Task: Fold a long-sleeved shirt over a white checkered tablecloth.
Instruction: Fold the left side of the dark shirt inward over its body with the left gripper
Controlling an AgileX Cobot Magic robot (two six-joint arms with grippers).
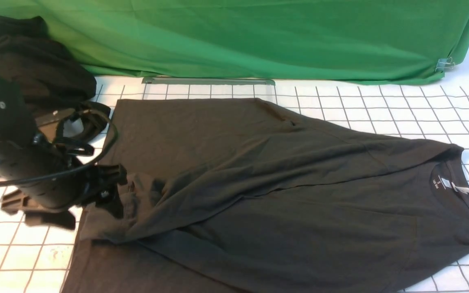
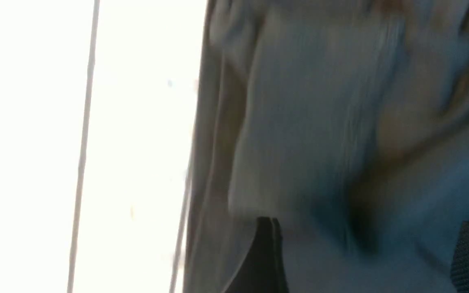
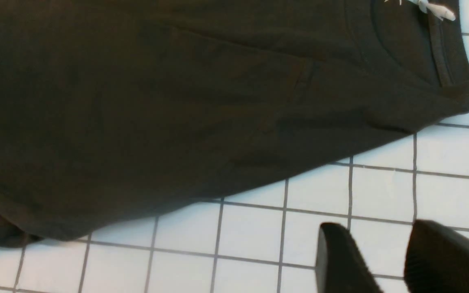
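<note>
The long-sleeved shirt (image 1: 259, 183) lies spread flat on the white checkered tablecloth (image 1: 381, 106), collar and white neck label (image 1: 446, 182) to the right. One sleeve is folded across the body, its cuff bunched at the left edge. My left gripper (image 1: 116, 191) hovers right at that cuff; in the left wrist view its fingers (image 2: 269, 256) stand wide apart, open over blurred shirt cloth (image 2: 320, 122). My right gripper (image 3: 381, 252) is open over bare tablecloth (image 3: 381, 191) beside the shirt's shoulder edge (image 3: 177, 101). It is out of the front view.
A black heap of cloth (image 1: 27, 61) sits at the back left behind my left arm. A green cloth (image 1: 259, 36) hangs along the back, held by a clip (image 1: 444, 64). A clear flat panel (image 1: 210, 81) lies at its foot.
</note>
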